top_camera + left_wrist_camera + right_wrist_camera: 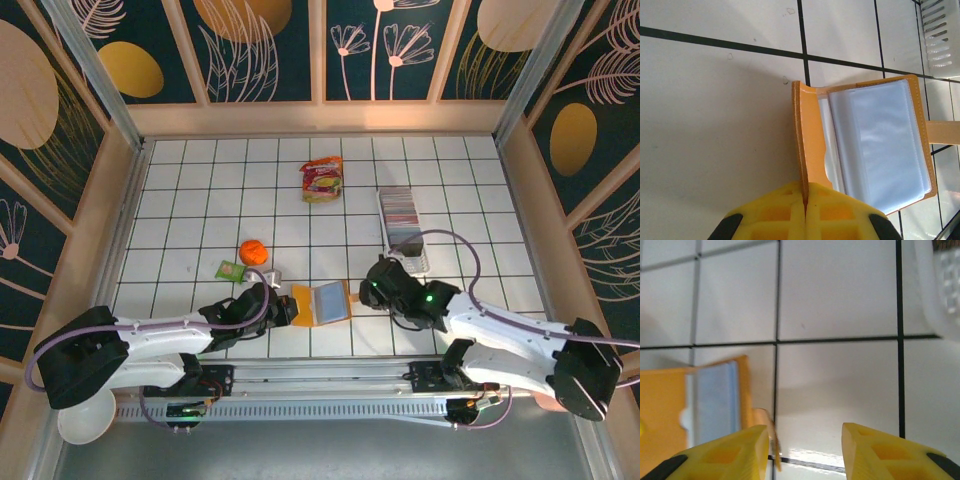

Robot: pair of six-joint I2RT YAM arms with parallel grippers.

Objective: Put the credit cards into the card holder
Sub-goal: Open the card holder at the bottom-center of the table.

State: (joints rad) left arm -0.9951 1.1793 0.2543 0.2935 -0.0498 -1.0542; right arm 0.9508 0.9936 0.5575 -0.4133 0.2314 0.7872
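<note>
Left fingers were clamped on the cover edge of the open card holder, near the surface's front edge. Right fingers stood parted beside its clasp tab. Credit cards filled the clear tray beyond.

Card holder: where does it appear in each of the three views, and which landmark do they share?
Top external: the card holder lies open at lower centre.
Left wrist: right of centre, open.
Right wrist: lower left corner.
Shared landmark: the clear plastic tray, at the top right in both wrist views.
</note>
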